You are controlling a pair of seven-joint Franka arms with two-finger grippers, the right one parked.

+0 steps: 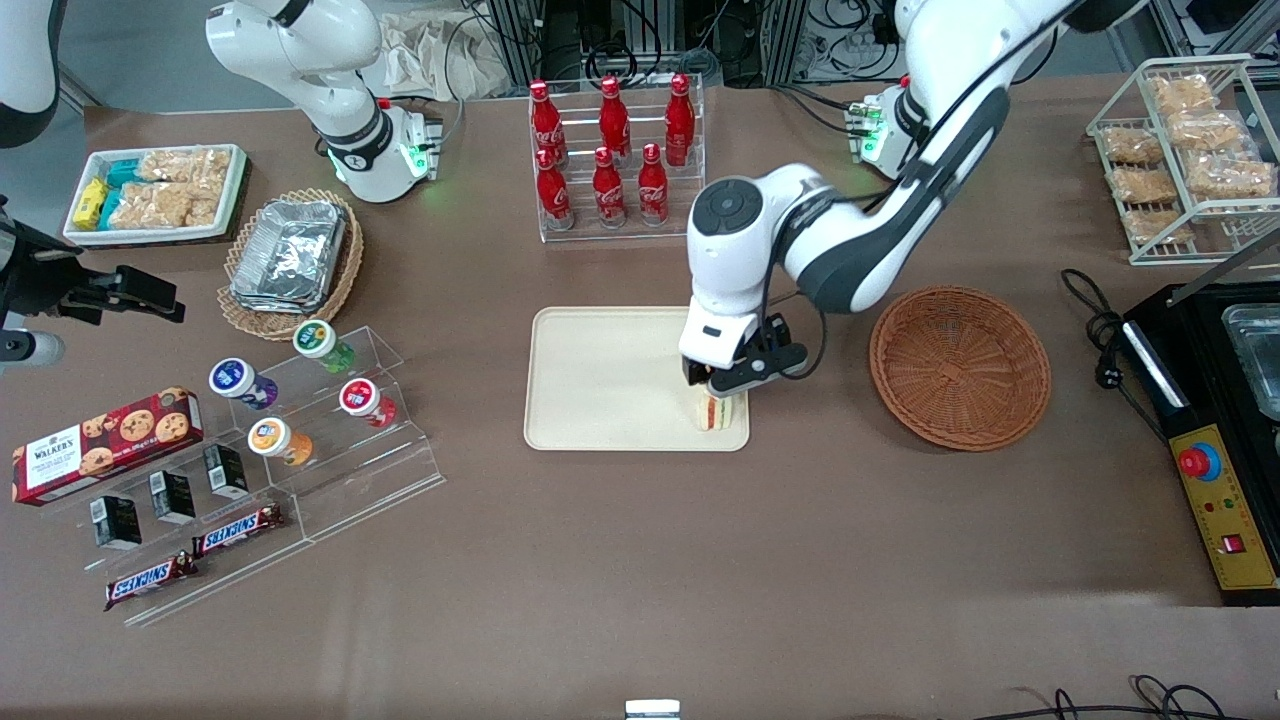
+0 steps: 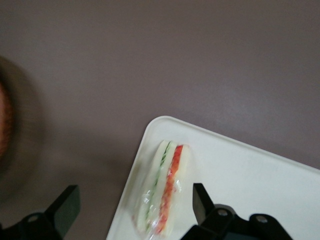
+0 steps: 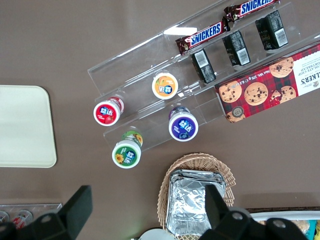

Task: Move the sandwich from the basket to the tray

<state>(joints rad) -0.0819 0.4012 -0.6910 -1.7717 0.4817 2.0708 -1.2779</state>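
from the front, we see the claw well above the sandwich, which stands on the tray at its corner nearest the basket. from the wrist, the fingers are spread wide, released, high above the sandwich on the tray.

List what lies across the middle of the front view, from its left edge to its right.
Foil containers in a tan wicker basket → tray → sandwich under the open gripper, on the tray's corner → reddish-brown basket → black control box.
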